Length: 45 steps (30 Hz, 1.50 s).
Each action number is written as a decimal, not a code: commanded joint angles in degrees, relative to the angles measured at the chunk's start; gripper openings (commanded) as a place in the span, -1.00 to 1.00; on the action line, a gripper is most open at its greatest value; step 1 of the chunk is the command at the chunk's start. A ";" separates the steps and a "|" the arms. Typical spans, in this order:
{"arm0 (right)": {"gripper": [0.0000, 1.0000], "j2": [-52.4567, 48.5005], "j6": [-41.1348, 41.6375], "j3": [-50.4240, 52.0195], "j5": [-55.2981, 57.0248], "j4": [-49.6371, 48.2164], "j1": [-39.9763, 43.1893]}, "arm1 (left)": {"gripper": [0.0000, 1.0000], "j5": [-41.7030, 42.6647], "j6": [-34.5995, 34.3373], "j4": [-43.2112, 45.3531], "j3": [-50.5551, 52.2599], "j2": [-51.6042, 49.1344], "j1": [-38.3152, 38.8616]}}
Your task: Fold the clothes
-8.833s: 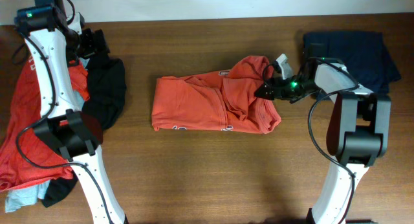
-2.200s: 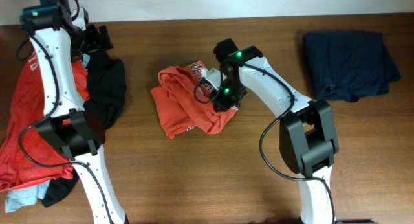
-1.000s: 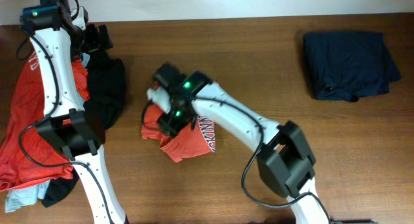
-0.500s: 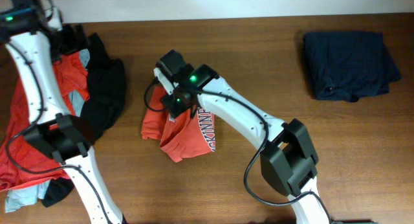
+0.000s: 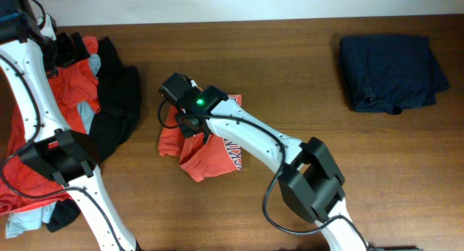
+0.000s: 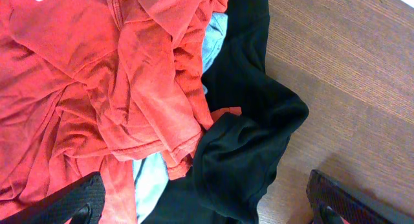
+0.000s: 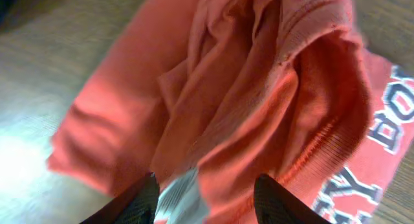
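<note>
Wooden table (image 5: 290,77), orange-red T-shirt (image 5: 206,155) bunched directly beneath right hand (image 7: 206,199), fingers (image 7: 132,201) spread

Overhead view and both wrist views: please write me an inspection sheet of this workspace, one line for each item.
Surface: wooden table, bare between the garments.
Job's things: crumpled orange-red T-shirt mid-table; mixed pile of orange-red, black and pale blue pieces at the left; navy piece folded, far right.
Clutter: nothing seen.
Grippers: left gripper open above the pile; right gripper at the T-shirt, cloth below its part-open fingers.
Cables: black cables run along both arms.
Surroundings: pale strip beyond the far edge; nothing else seen.
</note>
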<state>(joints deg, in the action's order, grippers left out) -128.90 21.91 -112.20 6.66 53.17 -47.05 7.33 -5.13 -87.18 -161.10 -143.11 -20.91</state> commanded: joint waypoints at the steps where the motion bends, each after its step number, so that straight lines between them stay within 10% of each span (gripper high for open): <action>1: 0.05 -2.69 3.56 -0.85 1.97 -0.52 -0.09 | 0.99 0.76 0.90 -0.15 -0.96 -0.24 -0.04; 14: -0.92 -2.73 4.09 -0.96 0.92 -5.05 -0.17 | 0.99 0.79 0.90 -0.33 -0.96 -0.24 -0.15; 29: -0.92 -3.63 4.81 -9.20 -4.09 -12.81 -0.24 | 0.98 0.81 0.87 -0.50 -0.96 -0.24 -0.13; 34: 0.62 -6.62 5.16 -9.20 -6.14 -14.21 -0.24 | 0.99 0.81 0.87 -0.48 -0.96 -0.24 -0.15; 39: 1.00 -5.35 0.83 -10.19 -7.93 -12.41 0.31 | 0.98 0.83 0.90 -0.74 -0.96 -0.26 -0.13; 45: 0.97 1.42 0.83 -15.78 -7.87 -0.76 6.29 | 0.98 0.92 1.29 -4.87 -0.90 -0.37 0.17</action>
<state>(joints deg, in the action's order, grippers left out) -134.56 23.55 -123.50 -1.19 49.47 -45.34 7.35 -5.10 -90.30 -161.10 -143.11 -20.93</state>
